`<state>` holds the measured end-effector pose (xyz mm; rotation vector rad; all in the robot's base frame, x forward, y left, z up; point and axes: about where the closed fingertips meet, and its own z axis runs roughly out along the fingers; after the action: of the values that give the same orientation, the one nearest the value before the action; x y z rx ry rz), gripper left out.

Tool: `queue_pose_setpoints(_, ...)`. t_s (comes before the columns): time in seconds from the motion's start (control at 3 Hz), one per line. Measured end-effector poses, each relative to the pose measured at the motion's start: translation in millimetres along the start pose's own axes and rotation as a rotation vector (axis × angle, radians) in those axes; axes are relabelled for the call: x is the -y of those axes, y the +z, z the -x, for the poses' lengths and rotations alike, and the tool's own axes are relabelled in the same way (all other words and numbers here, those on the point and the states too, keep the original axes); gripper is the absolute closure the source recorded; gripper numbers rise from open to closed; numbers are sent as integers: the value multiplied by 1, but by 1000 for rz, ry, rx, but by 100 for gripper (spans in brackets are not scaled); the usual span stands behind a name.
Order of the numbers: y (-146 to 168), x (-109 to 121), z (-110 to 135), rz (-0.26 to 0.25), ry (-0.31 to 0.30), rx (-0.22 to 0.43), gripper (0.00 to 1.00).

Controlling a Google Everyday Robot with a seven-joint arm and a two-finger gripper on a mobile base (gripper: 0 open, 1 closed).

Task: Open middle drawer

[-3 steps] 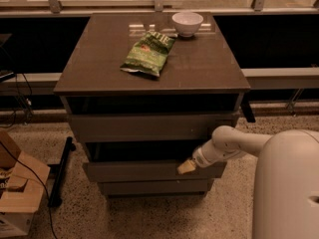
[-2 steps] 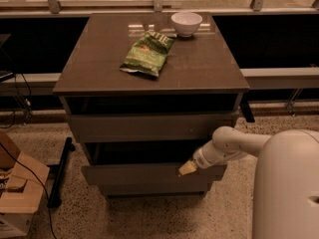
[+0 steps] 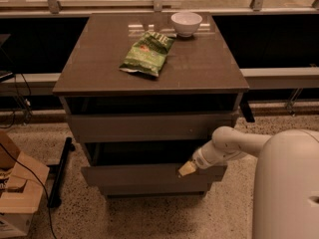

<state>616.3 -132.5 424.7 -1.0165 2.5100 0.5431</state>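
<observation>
The grey-brown cabinet [image 3: 149, 68] has three flat drawer fronts. The middle drawer [image 3: 134, 176] is pulled out toward me, with its dark interior [image 3: 139, 153] showing above its front panel. My gripper [image 3: 187, 169] sits at the top edge of that panel, towards its right end, at the end of the white arm [image 3: 229, 146] that reaches in from the right. The top drawer [image 3: 144, 127] stands slightly out, with a dark gap under the tabletop. The bottom drawer [image 3: 149, 189] shows only as a thin strip below the middle one.
A green chip bag [image 3: 147, 54] and a white bowl [image 3: 186, 23] lie on the cabinet top. A cardboard box [image 3: 17, 193] and cables are on the floor at the left, next to a black stand leg [image 3: 61, 171]. My white arm [image 3: 286, 188] fills the lower right.
The middle drawer front has come a little further out toward me, but my gripper has hardly moved. The chip bag and the bowl have not moved.
</observation>
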Motion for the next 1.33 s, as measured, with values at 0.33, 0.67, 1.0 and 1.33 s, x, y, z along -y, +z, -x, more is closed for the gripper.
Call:
queue_pose_setpoints(0.33, 1, -1, 0, 2, 0, -1, 52)
queue_pose_setpoints(0.67, 1, -1, 0, 2, -1, -2, 29)
queue_pose_setpoints(1.0, 8, -17, -8, 65, -105, -85, 7)
queue_pose_setpoints(1.33, 12, -32, -17, 123, -204, -159, 1)
